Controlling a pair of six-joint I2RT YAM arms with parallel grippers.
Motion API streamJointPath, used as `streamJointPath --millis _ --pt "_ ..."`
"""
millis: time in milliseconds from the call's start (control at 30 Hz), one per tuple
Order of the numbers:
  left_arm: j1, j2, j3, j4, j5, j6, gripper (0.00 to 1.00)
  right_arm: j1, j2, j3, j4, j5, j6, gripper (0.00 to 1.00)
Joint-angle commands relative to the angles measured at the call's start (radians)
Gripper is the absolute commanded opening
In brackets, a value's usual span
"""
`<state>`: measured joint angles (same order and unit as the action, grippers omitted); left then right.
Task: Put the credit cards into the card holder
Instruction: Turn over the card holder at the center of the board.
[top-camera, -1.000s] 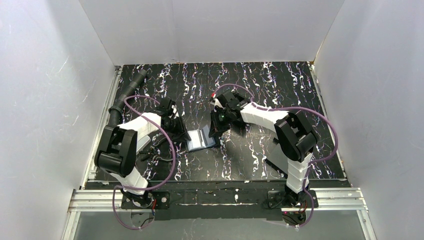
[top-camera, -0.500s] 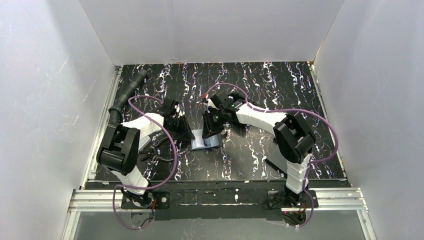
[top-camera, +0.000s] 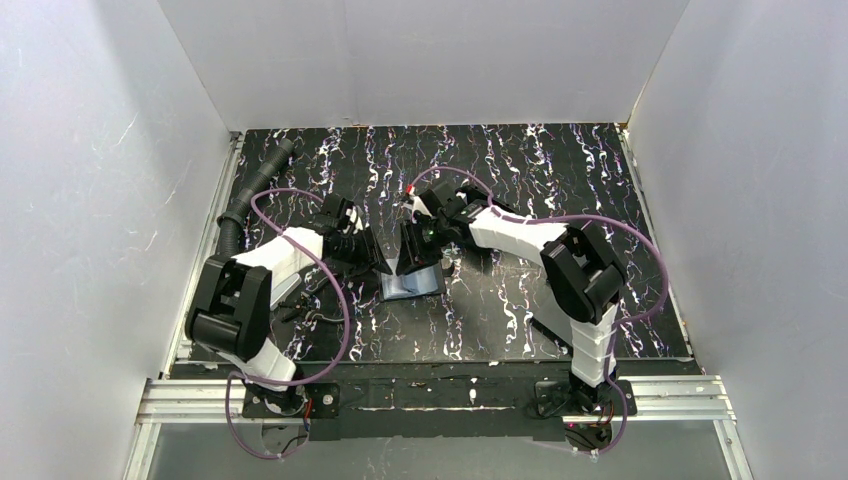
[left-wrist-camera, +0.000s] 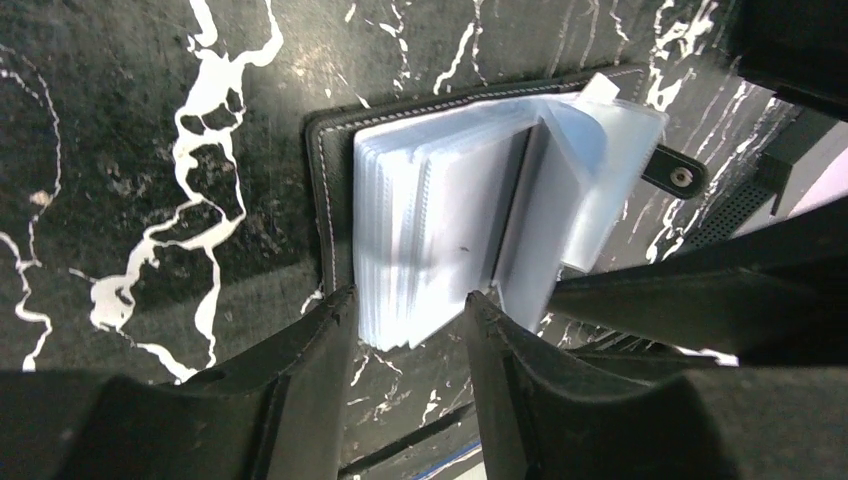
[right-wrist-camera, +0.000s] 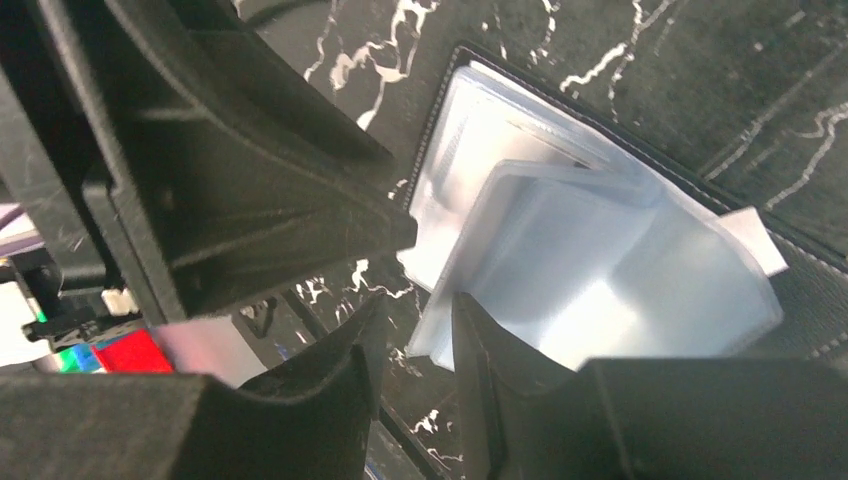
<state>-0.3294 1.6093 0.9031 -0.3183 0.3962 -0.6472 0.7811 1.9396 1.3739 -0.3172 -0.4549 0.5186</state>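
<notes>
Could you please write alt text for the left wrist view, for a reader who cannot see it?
A small black card holder lies open on the black marbled table, its clear plastic sleeves fanned out and its snap tab to the right. The left gripper enters from the bottom edge, fingers apart on either side of the sleeves' near edge.

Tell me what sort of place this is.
Probably a robotics lab test cell: white walls box in a black marbled table, and the left arm and right arm are bolted to an aluminium rail.
</notes>
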Motion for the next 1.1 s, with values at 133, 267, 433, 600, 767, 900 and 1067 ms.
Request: streamJointPath --millis 133,267,433,600,767,900,1067 --pt "0.013 -0.116 0.010 -0.077 -0.007 0.019 0.43 -0.001 0.036 -0.013 0.124 -0.049 0.057 0.44" --pt "0.021 -0.125 0.009 -0.082 -0.013 0.017 0.43 -0.004 0.037 -0.029 0.139 -0.041 0.065 0.46" --pt "0.024 -0.130 0.009 -0.084 -0.011 0.018 0.36 -0.017 0.028 -0.075 0.157 -0.023 0.083 0.35" --pt "0.025 -0.108 0.020 -0.066 0.051 0.009 0.38 -0.020 0.029 -0.102 0.177 -0.030 0.092 0.21" --pt "0.016 -0.097 0.029 0.009 0.156 -0.025 0.38 -0.020 0.034 -0.107 0.180 -0.021 0.093 0.07" --pt "-0.008 -0.051 0.030 0.090 0.221 -0.079 0.34 -0.020 0.027 -0.102 0.154 0.006 0.076 0.05" --pt "-0.016 0.045 0.036 0.126 0.208 -0.087 0.28 -0.020 0.003 -0.096 0.113 0.050 0.051 0.05"
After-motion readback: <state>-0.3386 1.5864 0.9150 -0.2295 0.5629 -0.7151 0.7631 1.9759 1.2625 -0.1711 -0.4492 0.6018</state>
